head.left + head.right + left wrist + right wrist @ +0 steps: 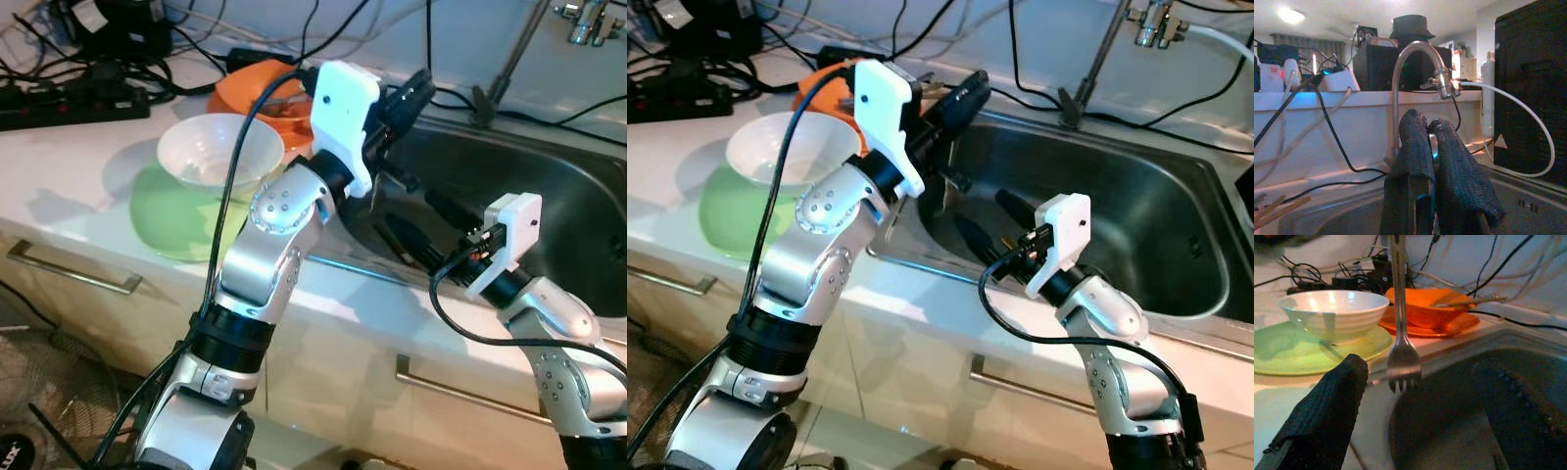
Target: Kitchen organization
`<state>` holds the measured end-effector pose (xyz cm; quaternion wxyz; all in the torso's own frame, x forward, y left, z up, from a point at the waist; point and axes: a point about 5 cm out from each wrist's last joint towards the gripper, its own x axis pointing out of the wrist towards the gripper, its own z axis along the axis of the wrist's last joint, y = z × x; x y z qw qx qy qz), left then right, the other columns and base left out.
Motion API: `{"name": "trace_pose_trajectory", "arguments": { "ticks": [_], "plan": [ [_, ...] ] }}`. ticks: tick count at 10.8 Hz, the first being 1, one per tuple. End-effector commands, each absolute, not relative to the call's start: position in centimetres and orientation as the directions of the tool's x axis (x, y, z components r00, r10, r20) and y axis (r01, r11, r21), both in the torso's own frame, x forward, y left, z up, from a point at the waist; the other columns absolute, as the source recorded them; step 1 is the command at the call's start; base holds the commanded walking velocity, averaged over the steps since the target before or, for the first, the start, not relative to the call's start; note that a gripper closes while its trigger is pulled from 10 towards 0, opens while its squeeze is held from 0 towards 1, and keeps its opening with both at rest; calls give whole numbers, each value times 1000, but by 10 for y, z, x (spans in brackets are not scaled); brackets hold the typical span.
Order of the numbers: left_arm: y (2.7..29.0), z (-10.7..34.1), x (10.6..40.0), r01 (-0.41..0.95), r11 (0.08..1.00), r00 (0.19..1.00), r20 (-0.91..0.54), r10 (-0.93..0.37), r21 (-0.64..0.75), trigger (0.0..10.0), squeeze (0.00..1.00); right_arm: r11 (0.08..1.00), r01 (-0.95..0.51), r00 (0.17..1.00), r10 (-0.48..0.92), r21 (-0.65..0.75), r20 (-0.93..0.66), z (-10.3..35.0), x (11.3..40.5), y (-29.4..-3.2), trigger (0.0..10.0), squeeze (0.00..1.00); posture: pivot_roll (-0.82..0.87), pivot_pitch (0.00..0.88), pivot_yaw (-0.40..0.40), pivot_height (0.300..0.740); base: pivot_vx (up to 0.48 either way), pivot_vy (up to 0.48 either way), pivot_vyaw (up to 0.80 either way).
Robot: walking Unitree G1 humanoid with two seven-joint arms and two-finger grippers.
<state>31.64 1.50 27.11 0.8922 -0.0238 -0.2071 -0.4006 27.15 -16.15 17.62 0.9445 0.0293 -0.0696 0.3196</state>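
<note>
Over the sink [1136, 225], left end effector [1432, 142] pinches a fork [1402, 360].

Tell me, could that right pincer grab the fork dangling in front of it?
Probably yes. The right pincer is open, and the fork hangs prongs down between its fingers, with nothing between them. The left pincer already holds it.

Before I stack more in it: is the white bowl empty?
Cannot tell fully: the white bowl sits upright on the green plate; its visible inside looks bare.
</note>
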Motion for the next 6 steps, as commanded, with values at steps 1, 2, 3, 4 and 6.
{"name": "trace_pose_trajectory", "arguments": {
  "ticks": [1,2,3,4,6],
  "plan": [
    [10,272,311,745,654,568,389,-726,133,10000,0,785,-619,774,609,2,175,183,271,-157,10000,0,19,43,-53,740,0,0,0],
    [9,271,311,761,638,559,380,-737,118,10000,0,787,-617,774,605,10,187,185,273,-154,10000,0,19,43,-53,740,0,0,0],
    [8,269,310,772,626,552,372,-746,109,10000,0,788,-615,774,601,15,200,186,274,-151,10000,0,23,44,-54,740,0,0,0],
    [6,267,308,791,604,539,358,-763,96,10000,0,785,-619,769,601,22,217,190,276,-148,10000,0,25,45,-54,740,0,0,0],
    [4,264,307,807,585,526,347,-776,85,10000,0,777,-629,761,607,30,229,191,277,-143,10000,0,24,47,-53,740,0,0,0]
  ]
}}
